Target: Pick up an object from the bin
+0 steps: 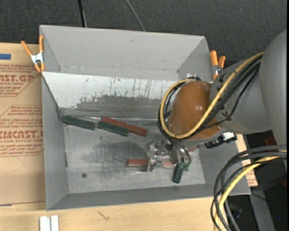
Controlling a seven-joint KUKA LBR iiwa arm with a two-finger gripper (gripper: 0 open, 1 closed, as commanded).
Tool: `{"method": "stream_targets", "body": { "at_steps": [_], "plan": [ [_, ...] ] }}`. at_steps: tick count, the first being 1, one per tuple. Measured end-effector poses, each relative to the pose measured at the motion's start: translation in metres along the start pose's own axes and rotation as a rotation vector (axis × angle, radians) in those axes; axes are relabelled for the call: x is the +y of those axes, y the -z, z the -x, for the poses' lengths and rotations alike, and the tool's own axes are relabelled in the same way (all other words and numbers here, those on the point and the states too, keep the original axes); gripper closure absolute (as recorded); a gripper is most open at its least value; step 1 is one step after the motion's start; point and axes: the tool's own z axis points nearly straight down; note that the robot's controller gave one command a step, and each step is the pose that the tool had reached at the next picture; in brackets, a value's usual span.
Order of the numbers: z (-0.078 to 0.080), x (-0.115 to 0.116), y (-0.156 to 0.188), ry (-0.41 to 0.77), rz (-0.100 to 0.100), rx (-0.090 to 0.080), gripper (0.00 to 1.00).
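Nearest the front wall of the grey metal bin point(55, 177), at the right, a short dark green block point(178, 173) lies tilted on the floor. Just behind it, the gripper point(160, 160) stands low over the floor beneath the orange wrist cover point(190, 107). Whether the jaws are released or clenched cannot be determined. A small reddish-brown block point(136, 162) lies flat just to the left of the gripper, its right end at the gripper; contact cannot be confirmed. Farther back, well apart from the gripper, a long reddish-brown bar point(123, 126) and a dark green bar point(79, 122) lie nearly end to end along the foot of the rear wall.
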Motion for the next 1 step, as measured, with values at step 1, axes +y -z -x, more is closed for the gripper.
{"method": "stream_targets", "body": {
  "at_steps": [1],
  "plan": [
    [0.0002, 0.0002, 0.0261, 0.0, 0.0, -0.004, 1.0]
  ]
}}
